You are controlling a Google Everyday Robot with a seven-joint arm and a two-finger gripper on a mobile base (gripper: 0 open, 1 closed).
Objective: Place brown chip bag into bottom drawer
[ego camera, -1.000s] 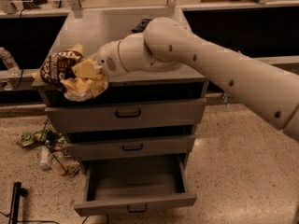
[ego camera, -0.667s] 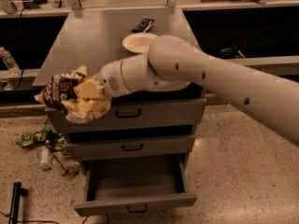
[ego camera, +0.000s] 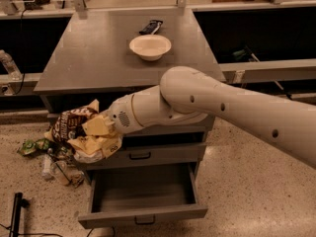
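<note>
Far on the left a clear bottle [ego camera: 11, 65] stands on a low ledge, and down in the corner a black pole [ego camera: 16, 212] sticks up from the floor. Next come some green wrappers [ego camera: 30, 146] and other trash lying on the floor by the cabinet's left side. Just above that trash is the bag [ego camera: 71, 122]. It is brown and yellow and all crumpled. It hangs in the air by the cabinet's left front corner, next to the upper drawers. My gripper [ego camera: 96, 132] is right there too, and it has the bag pinched tight, with the bag bunched up around it. The bag is up and to the left of the bottom drawer [ego camera: 143, 214], not in it. That drawer is pulled out wide, and I can see its bare gray inside. The middle drawer [ego camera: 158, 154] above it is pushed in. On the gray cabinet top [ego camera: 98, 58] sits a white bowl [ego camera: 150, 47], and a small black thing [ego camera: 150, 26] lies just behind the bowl. My big white arm [ego camera: 222, 107] comes in from the right side and reaches across the front of the cabinet.
</note>
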